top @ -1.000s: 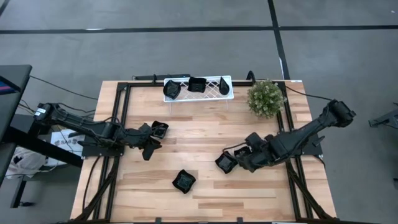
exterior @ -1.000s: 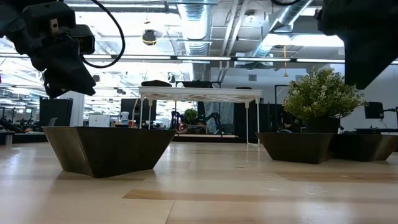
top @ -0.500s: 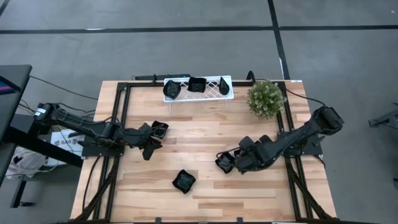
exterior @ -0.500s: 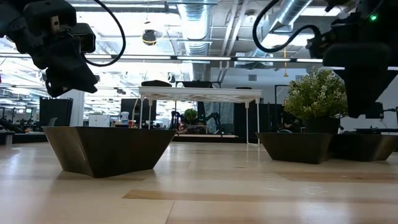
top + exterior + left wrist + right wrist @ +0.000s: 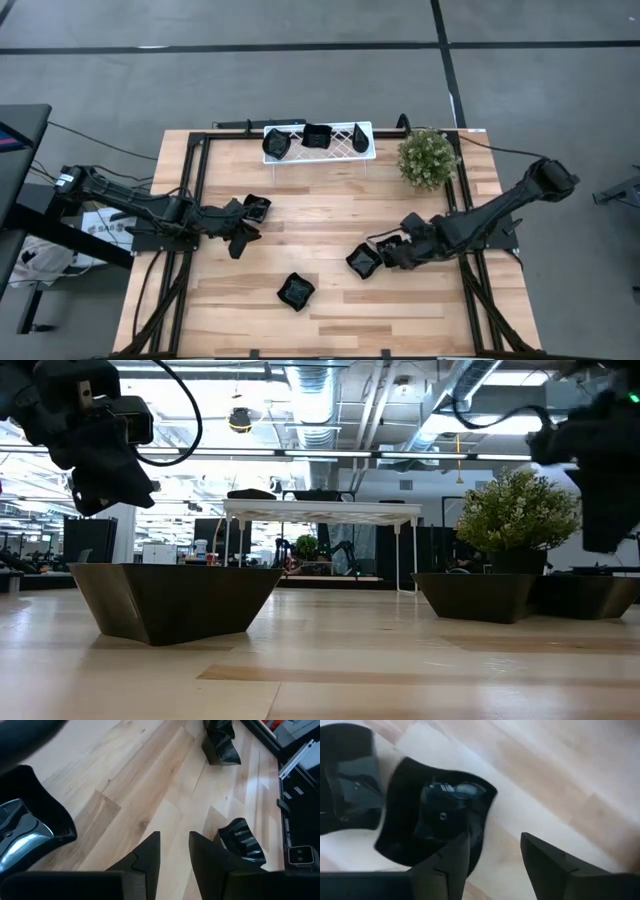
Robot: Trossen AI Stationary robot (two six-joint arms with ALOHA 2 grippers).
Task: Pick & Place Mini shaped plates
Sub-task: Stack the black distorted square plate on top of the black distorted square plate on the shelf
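1. Right gripper [image 5: 492, 857]: fingers [image 5: 547, 862] are spread with a clear gap and nothing held. One sits over the rim of a wavy black plate [image 5: 432, 815], the other over bare wood. From above, the gripper [image 5: 383, 256] is just right of that plate [image 5: 362, 262], right of center on the counter [image 5: 330, 215].
2. Left gripper [image 5: 172, 852]: fingers [image 5: 150, 852] stand a narrow gap apart, empty, only wood between them. In the high view the gripper [image 5: 238, 240] is at left-middle, with a plate [image 5: 257, 208] just beside the arm.
3. Plates lying on the counter, counted from above: four. The one by the left arm, one at front center [image 5: 296, 291], the one at the right gripper, plus another [image 5: 391, 243] mostly tucked under the right arm.
4. On the white tray [image 5: 370, 150] at the back edge: three more, two squarish ones [image 5: 276, 145] [image 5: 317, 136] and a teardrop [image 5: 360, 137]. So seven plates that I can count in all.
5. One green plant [image 5: 427, 157] stands right of the tray, near the back right corner.
6. Low view: front plate [image 5: 175, 600] looms at left, another [image 5: 478, 596] at right in front of the plant [image 5: 518, 510], and the tray [image 5: 322, 510] stands on legs in the background.
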